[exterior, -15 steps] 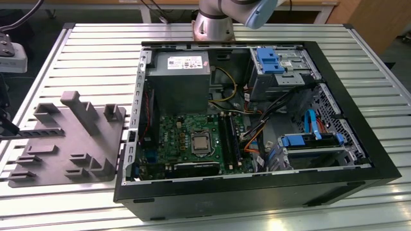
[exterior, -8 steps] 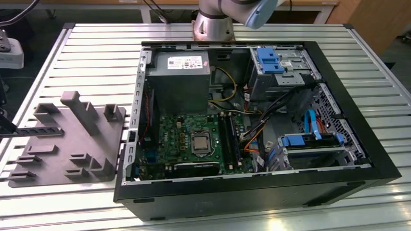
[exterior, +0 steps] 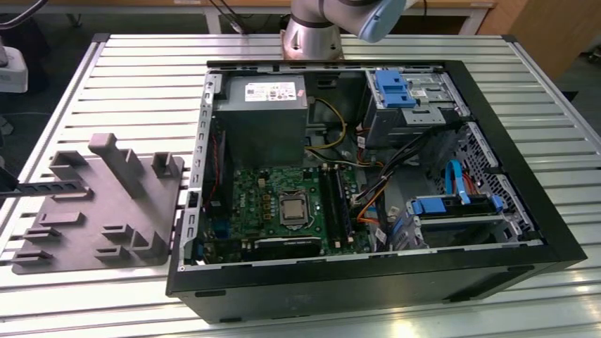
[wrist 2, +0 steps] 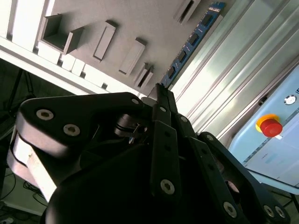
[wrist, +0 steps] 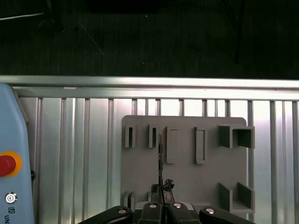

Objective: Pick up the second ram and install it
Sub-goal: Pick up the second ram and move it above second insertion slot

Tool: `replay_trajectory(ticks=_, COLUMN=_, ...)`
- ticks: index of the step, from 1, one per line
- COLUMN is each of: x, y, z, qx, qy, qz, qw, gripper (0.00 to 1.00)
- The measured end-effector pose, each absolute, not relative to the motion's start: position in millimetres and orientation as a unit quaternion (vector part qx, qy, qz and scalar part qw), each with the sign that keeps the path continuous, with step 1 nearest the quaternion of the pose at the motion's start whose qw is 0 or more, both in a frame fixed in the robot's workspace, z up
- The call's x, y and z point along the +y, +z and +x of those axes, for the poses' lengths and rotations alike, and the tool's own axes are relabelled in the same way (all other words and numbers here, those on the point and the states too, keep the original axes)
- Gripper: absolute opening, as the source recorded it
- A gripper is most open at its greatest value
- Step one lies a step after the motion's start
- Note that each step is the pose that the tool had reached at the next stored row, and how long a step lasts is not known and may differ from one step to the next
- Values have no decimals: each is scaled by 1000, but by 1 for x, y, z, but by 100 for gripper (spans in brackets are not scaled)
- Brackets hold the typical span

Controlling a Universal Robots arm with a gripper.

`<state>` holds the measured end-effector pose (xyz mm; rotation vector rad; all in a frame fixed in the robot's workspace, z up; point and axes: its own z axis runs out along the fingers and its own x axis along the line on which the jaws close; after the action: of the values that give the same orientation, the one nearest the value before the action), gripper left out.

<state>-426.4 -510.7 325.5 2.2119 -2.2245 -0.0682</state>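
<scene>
The second ram [wrist 2: 191, 39] is a thin blue stick with dark chips. It reaches out from my gripper [wrist 2: 160, 88], whose fingers look shut on its near end. In the first wrist view the ram [wrist: 160, 158] shows edge-on, running from the gripper [wrist: 161, 189] across the grey slotted fixture [wrist: 187, 177]. The fixture [exterior: 94, 211] lies on the slatted table at the exterior view's left. The green motherboard [exterior: 272, 204] with its long black memory slots [exterior: 333, 201] sits inside the open computer case [exterior: 376, 282].
A blue pendant with a red stop button [wrist: 11, 163] lies beside the fixture, and the table edge [wrist: 149, 83] is just beyond. Cables, drive cages and a grey power supply [exterior: 260, 116] crowd the case. A thin dark strip [exterior: 47, 189] crosses the fixture; it is the second ram, in my gripper.
</scene>
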Motion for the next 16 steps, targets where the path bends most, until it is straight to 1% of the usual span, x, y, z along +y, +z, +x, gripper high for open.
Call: replay_trajectory(ticks=16, x=-511, y=345, z=-426, qx=-709, qy=-22, qz=705, qw=2, gripper=11)
